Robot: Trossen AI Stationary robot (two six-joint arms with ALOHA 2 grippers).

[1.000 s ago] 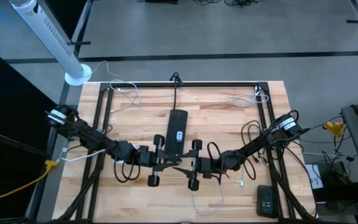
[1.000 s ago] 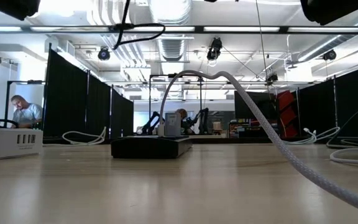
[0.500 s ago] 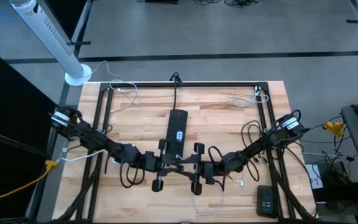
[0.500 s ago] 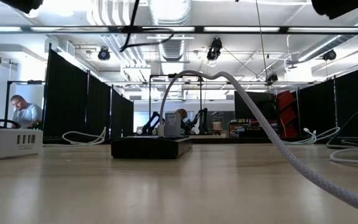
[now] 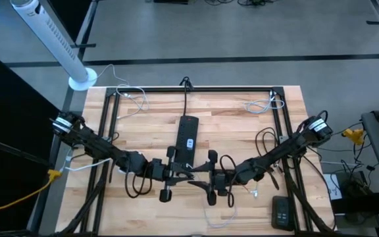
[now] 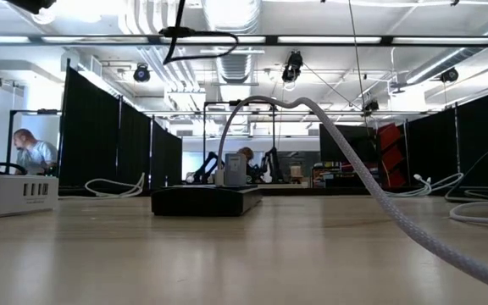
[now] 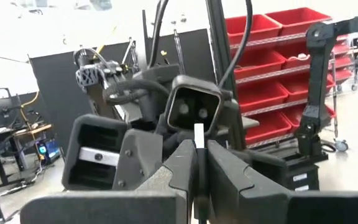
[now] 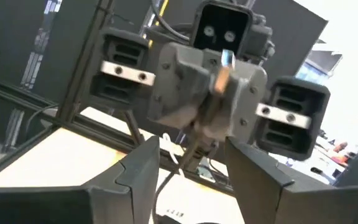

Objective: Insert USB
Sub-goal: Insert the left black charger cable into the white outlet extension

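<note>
Change: both grippers have drawn slightly apart over the front middle of the bench, and the right arm's wrist has slid toward the front edge since a second ago.
Bench: pale wooden planks (image 5: 150, 118) inside a black metal frame; seen level, the surface runs bare and smooth toward the room.
Near foreground: a white braided cable (image 6: 379, 191) rises from the bench at the right and arches up and over to the black power strip.
Left gripper (image 5: 188, 173): fingers pressed together on the USB plug (image 7: 198, 133), held above the bench just in front of the power strip.
USB plug: a thin white piece standing up from between the left gripper's fingertips in the left wrist view, its long axis running along the fingers and pointing toward the right arm; the high view is too small to show it.
Right gripper (image 5: 196, 180): fingers (image 8: 143, 163) spread apart, holding nothing, facing the left gripper almost tip to tip.
Power strip (image 5: 187, 139): long, black, lying lengthwise front to back at the bench's middle.
Far left: a white charging hub (image 6: 13, 193) sits on the bench.
Room: black curtain partitions, ceiling strip lights, red storage bins (image 7: 272, 65), and a person (image 6: 30, 152) far off at the left.
</note>
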